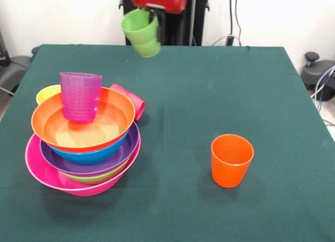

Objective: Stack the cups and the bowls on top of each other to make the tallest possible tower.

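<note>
The tower stands at the table's left in the front view: the pink bowl is the base, and the green bowl, purple bowl, blue bowl and orange bowl are nested in it. The purple cup stands upright in the orange bowl. The yellow cup and the pink cup, which lies on its side, show behind the tower. The orange cup stands upright alone at the right. My gripper is at the top edge, shut on the tilted green cup, held above the table's far side.
The green table cloth ends at the far edge just below the gripper. The robot's pedestal stands behind it. Cables and a black stand lie off the table's right side.
</note>
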{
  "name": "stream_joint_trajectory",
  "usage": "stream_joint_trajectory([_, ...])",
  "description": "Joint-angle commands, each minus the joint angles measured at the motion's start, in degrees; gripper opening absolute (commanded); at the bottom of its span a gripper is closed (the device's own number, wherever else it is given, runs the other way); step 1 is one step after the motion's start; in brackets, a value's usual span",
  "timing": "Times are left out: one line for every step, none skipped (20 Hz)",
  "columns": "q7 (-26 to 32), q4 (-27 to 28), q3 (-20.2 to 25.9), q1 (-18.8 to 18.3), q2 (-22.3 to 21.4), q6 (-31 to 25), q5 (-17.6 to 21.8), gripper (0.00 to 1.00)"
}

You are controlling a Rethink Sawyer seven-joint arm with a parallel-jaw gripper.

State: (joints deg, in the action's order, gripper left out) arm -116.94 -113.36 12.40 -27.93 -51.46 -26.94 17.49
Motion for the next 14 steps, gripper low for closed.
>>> stream_joint_trajectory([-10.4, 4.5, -0.8, 6.2, 7.1, 1.9, -2.4, 0.00])
stream_joint_trajectory([-10.9, 5.1, -1.3, 7.1, 7.6, 2.0, -2.9, 0.00])
stream_joint_trajectory([-11.2, 5.6, -1.7, 7.8, 7.9, 2.0, -3.2, 0.00])
stream_joint_trajectory([-11.2, 6.0, -1.9, 8.3, 8.2, 2.0, -3.7, 0.00])
stream_joint_trajectory([-11.2, 6.3, -2.3, 8.9, 8.4, 1.9, -4.2, 0.00])
stream_joint_trajectory([-11.4, 6.7, -2.8, 9.6, 8.6, 1.8, -4.7, 0.00])
stream_joint_trajectory([-11.6, 6.8, -3.2, 10.2, 8.8, 1.9, -5.1, 0.00])
stream_joint_trajectory([-11.9, 7.1, -3.6, 10.7, 8.8, 1.7, -5.5, 0.00])
stream_joint_trajectory([-11.9, 7.3, -3.9, 11.2, 8.7, 1.4, -5.9, 0.00])
stream_joint_trajectory([-11.3, 7.6, -3.8, 11.2, 8.3, 0.5, -6.5, 0.00])
stream_joint_trajectory([-10.7, 8.2, -3.7, 11.2, 7.7, -1.0, -7.2, 0.00])
stream_joint_trajectory([-10.3, 8.9, -3.7, 11.5, 6.9, -2.9, -8.0, 0.00])
stream_joint_trajectory([-10.3, 9.7, -3.8, 12.1, 6.2, -4.7, -8.8, 0.00])
stream_joint_trajectory([-10.3, 10.8, -3.9, 12.7, 5.8, -6.7, -9.6, 0.00])
